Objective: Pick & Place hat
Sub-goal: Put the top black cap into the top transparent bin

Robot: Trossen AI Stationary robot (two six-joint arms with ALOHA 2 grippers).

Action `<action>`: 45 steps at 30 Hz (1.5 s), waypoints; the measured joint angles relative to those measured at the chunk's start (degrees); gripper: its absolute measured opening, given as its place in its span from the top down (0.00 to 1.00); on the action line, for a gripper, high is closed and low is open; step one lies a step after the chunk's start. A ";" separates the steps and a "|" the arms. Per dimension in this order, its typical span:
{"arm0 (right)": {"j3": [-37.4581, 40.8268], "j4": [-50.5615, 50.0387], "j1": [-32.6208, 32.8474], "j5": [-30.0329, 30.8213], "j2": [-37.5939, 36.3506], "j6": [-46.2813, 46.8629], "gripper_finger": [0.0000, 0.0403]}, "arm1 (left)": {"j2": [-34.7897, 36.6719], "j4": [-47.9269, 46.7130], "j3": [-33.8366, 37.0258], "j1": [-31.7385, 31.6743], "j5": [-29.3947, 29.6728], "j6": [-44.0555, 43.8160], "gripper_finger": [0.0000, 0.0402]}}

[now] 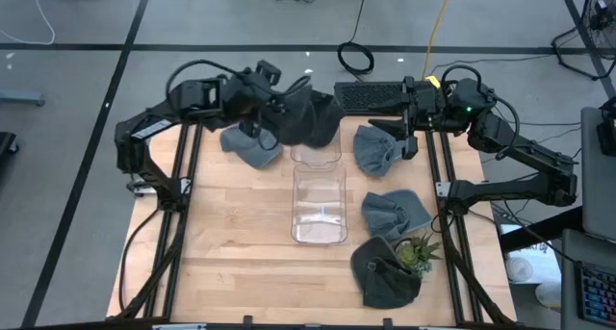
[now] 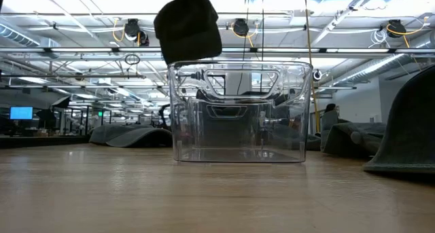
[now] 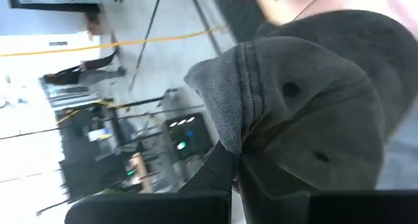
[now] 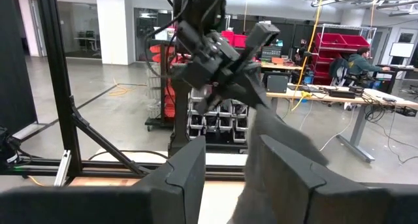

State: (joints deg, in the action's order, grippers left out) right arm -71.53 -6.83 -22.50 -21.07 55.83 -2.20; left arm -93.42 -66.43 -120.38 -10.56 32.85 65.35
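Wooden desk (image 1: 241,272) fills the overhead view, with a clear plastic bin (image 1: 319,203) standing at its middle and nothing visible inside it. A dark grey hat (image 1: 306,116) is held raised near the desk's far edge, just beyond the bin's far end; from table height it is seen hanging above the bin's rim. The left gripper (image 1: 262,107) is clamped together on this hat. The right gripper (image 1: 404,138) is parked by the far right edge with its fingers apart and nothing between them. The task is judged to be midway: one hat is lifted but not yet dropped in. Four more hats are left on the desk: one (image 1: 248,145) left of the bin's far end, one (image 1: 375,149) right of it, one (image 1: 395,213) by the right edge, and one (image 1: 385,274) near the right front corner beside a small potted plant (image 1: 420,251). No brand, label or legible writing can be made out.
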 joint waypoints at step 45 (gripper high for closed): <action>0.00 0.06 0.04 -0.07 0.00 1.58 0.68 | -11.86 21.54 2.86 -4.40 4.91 14.52 0.99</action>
State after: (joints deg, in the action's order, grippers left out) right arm -71.53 -6.77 -22.46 -21.15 55.83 -0.62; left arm -105.27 -44.88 -117.52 -14.96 37.76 79.87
